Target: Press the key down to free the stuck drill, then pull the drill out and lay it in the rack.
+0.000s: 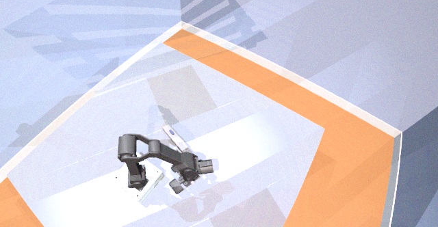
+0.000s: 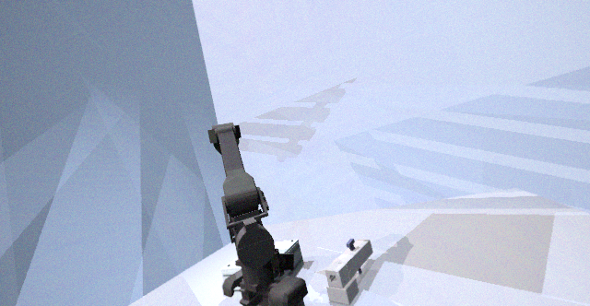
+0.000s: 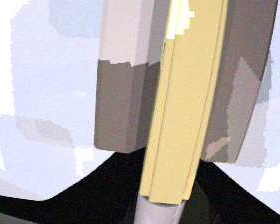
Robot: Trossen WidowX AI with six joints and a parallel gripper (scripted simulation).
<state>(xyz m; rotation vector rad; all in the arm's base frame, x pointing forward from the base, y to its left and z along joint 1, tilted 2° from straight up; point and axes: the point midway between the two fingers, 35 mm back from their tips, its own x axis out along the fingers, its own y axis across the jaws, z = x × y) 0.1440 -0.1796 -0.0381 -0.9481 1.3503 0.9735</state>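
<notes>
My gripper (image 1: 189,180) (image 2: 262,297) (image 3: 159,143) is shut on the yellow drill (image 3: 188,100), whose grey end (image 3: 158,214) shows at the bottom of the wrist view. Two grey-brown blocks, seemingly the rack (image 3: 116,105), stand on either side of the drill in that view. The drill overlaps their inner edges; its height against them cannot be told. In the top and exterior views the drill and rack are mostly hidden by the gripper. The blue key (image 1: 172,132) (image 2: 350,243) stands on top of the long pale holder block (image 1: 177,139) (image 2: 349,264), apart from the gripper.
The arm's pale base plate (image 1: 153,186) (image 2: 289,246) is beside the holder block, left of the gripper in the top view. The holder block reaches close to the gripper in that view. Strong shadows and bright patches cross the floor.
</notes>
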